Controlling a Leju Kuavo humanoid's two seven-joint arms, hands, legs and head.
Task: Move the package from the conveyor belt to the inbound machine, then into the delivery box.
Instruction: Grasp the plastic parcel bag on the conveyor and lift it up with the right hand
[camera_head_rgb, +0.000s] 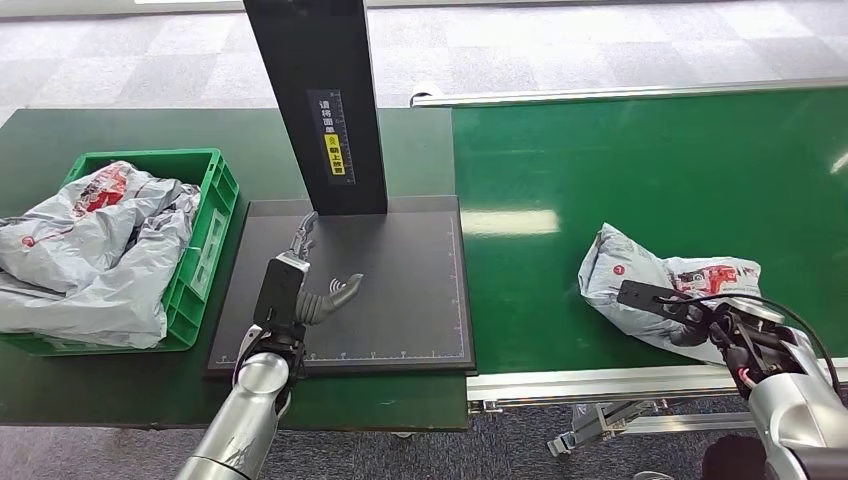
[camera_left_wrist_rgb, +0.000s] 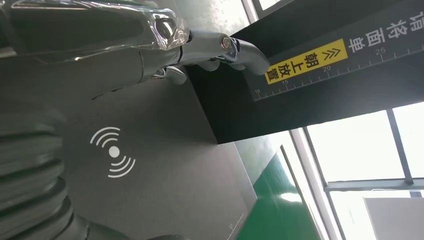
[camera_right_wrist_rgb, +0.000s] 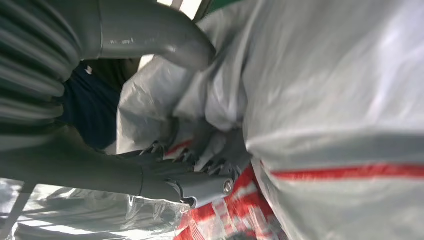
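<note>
The package (camera_head_rgb: 660, 290), a grey poly bag with red print, lay on the green conveyor belt (camera_head_rgb: 620, 160), well to the right of the inbound machine (camera_head_rgb: 400, 290) and near the belt's front edge, its long axis running roughly along that edge. The right hand (camera_head_rgb: 715, 325) was on the middle of the bag; in the right wrist view its thumb and fingers (camera_right_wrist_rgb: 200, 187) were bunched into the crumpled plastic, so it held the bag rather than merely touching it. The left hand (camera_head_rgb: 305, 290) hovered over the machine's dark plate with its fingers spread and nothing in them, well apart from the package. The right hand was therefore the one placed to carry, and the coming move appeared to turn on a sideways travel from the belt across to the plate under the machine's upright black column (camera_head_rgb: 320, 100). The green delivery box (camera_head_rgb: 215, 215) stood just beyond the machine's far side from the belt. There was one package on the belt, one box, and in it several grey bags (camera_head_rgb: 90, 250), too heaped together to count.
</note>
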